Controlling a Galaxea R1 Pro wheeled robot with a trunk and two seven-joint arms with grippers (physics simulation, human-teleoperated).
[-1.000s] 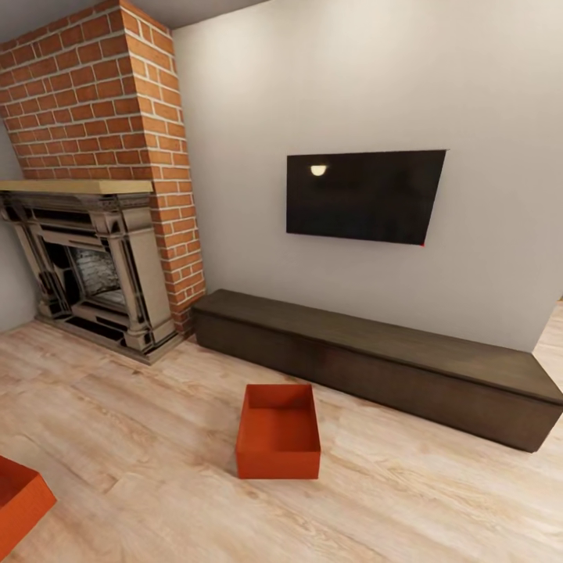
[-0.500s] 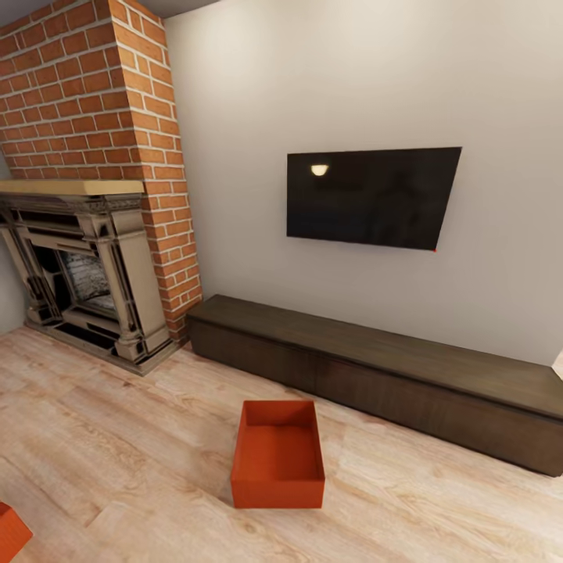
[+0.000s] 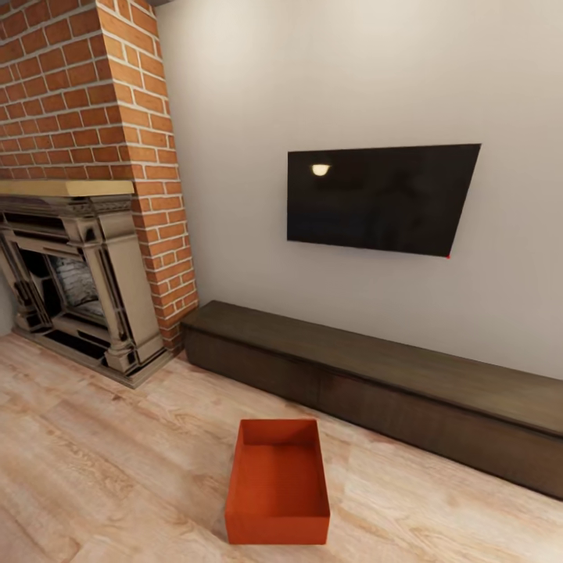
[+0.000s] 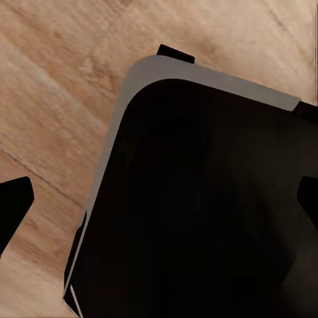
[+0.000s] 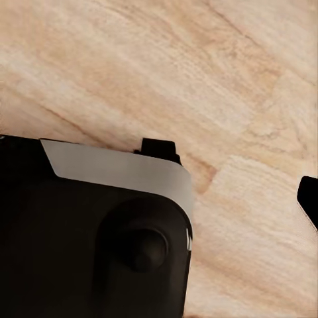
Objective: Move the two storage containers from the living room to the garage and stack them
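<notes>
I had the storage container (image 3: pixel 277 493) dead ahead on the wood floor (image 3: pixel 102 469), long axis pointing away; hands' state I couldn't tell

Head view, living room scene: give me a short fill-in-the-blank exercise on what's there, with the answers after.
1. The red-orange storage container sits on the light ____ floor.
2. The container has no lid, and inside it is ____.
3. The black TV hangs on the wall above a long dark ____.
4. The brick fireplace stands to the ____ of the TV in the head view.

Missing words: wood-plank; empty; cabinet; left
</notes>
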